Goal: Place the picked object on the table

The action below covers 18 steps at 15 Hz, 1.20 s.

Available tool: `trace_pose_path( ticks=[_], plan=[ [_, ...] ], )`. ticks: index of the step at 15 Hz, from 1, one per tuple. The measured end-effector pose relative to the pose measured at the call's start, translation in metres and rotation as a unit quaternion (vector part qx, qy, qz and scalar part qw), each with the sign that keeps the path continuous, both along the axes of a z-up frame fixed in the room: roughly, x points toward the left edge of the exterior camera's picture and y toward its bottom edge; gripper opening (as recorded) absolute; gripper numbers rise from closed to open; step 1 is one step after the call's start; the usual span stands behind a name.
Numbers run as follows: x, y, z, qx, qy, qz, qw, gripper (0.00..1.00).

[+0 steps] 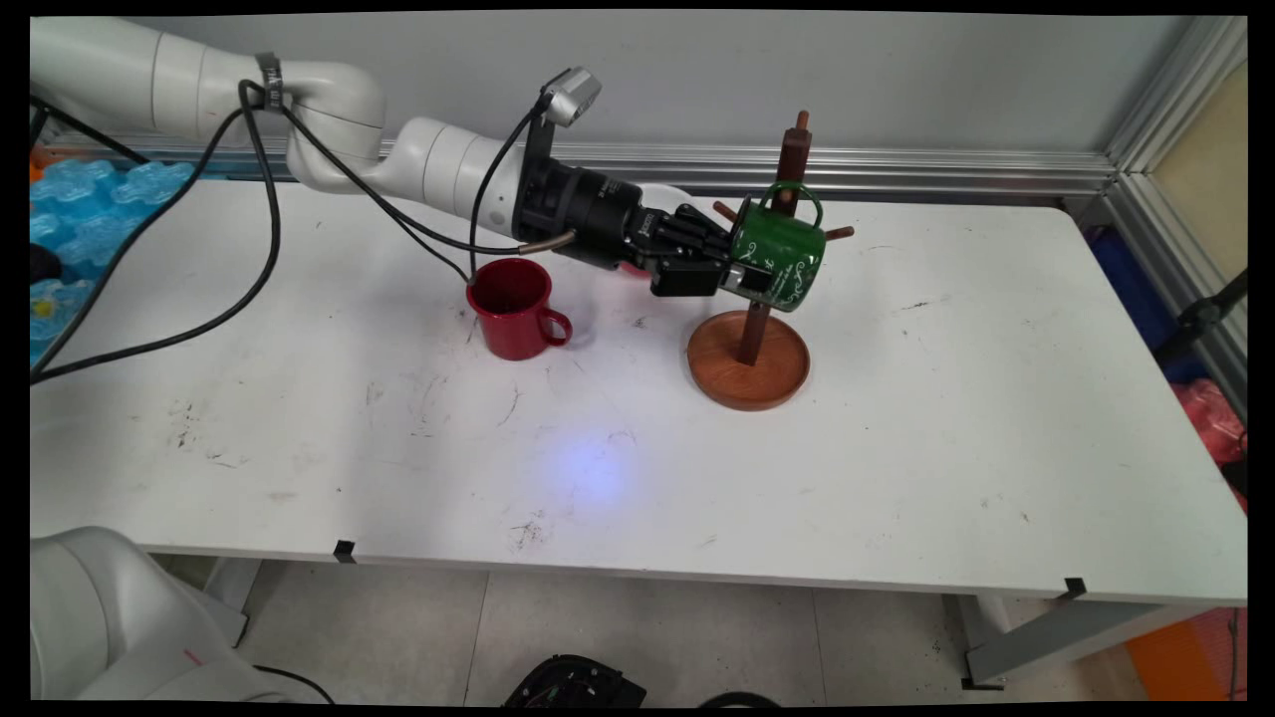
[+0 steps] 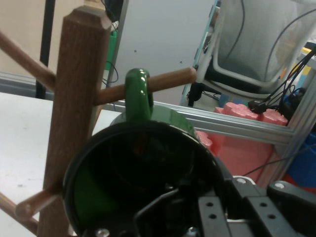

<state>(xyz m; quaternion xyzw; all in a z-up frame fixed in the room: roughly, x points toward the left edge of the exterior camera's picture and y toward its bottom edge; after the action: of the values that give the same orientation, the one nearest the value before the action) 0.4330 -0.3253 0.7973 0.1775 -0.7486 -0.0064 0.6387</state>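
Note:
My gripper (image 1: 742,271) is shut on the rim of a green mug (image 1: 782,254), which it holds tipped on its side above the table. The mug is up against a brown wooden mug tree (image 1: 794,159) with a round base (image 1: 747,373). In the hand view the green mug (image 2: 98,197) opens toward the camera. Its handle (image 2: 138,94) loops over a wooden peg (image 2: 168,79) that sticks out from the post (image 2: 74,113). One finger of the gripper (image 2: 197,210) is inside the mug and the other is outside. A red mug (image 1: 513,309) stands upright left of the tree, under the wrist.
Black cables (image 1: 264,199) hang from the arm over the table's left part. Blue foam pieces (image 1: 90,199) lie beyond the left edge. An aluminium rail (image 1: 946,169) runs along the wall behind the table. Pink blocks (image 2: 242,143) sit past the table's right end.

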Motion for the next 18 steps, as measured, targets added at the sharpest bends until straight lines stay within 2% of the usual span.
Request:
trace_pose_path(
  ticks=[18],
  plan=[
    [0.007, 0.017, 0.012, 0.009, 0.007, -0.018, 0.9998, 0.00]
  ],
)
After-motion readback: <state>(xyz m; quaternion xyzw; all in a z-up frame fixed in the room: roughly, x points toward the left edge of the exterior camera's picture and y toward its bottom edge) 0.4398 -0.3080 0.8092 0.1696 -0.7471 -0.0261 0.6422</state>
